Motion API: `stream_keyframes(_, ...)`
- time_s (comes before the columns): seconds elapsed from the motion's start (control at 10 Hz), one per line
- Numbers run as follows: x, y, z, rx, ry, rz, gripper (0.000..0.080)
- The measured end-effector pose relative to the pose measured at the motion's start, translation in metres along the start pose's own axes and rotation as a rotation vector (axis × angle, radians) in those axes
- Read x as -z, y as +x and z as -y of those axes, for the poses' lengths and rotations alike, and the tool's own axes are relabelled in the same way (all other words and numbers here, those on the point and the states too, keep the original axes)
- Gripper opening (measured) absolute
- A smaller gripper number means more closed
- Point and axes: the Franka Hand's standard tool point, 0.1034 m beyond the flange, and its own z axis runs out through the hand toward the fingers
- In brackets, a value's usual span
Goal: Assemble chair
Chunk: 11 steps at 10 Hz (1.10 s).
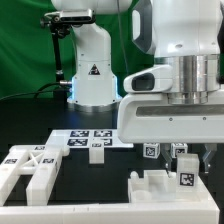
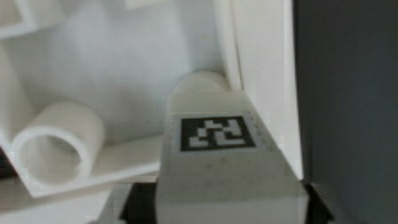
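The gripper [image 2: 221, 206] pinches a tagged white bar [image 2: 221, 140] just above the notched chair block [image 1: 152, 186] at the exterior view's right. Best lowered slowly and straight, keeping the bar square to the block.

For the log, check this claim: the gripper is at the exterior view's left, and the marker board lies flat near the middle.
Wrong on the side. The gripper is at the exterior view's right, at the tagged chair part, as the exterior view shows. The marker board does lie flat near the middle.
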Motion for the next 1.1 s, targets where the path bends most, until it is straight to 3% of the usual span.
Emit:
stream_keyframes(0.2, 0.0000, 0.0013, -0.0001, -0.315, -0.035, 0.034, 0.0287)
stream_keyframes(0.4, -0.0005, 0.0038, 0.0016, -0.667, -0.032, 0.081, 0.0287)
stream_keyframes(0.9, -0.0007, 0.0034, 0.0011, -0.938, -0.037, 0.082, 0.0287)
stream_keyframes(1.1, -0.0015, 0.0022, 0.0009, -1.210, -0.026, 0.095, 0.0287)
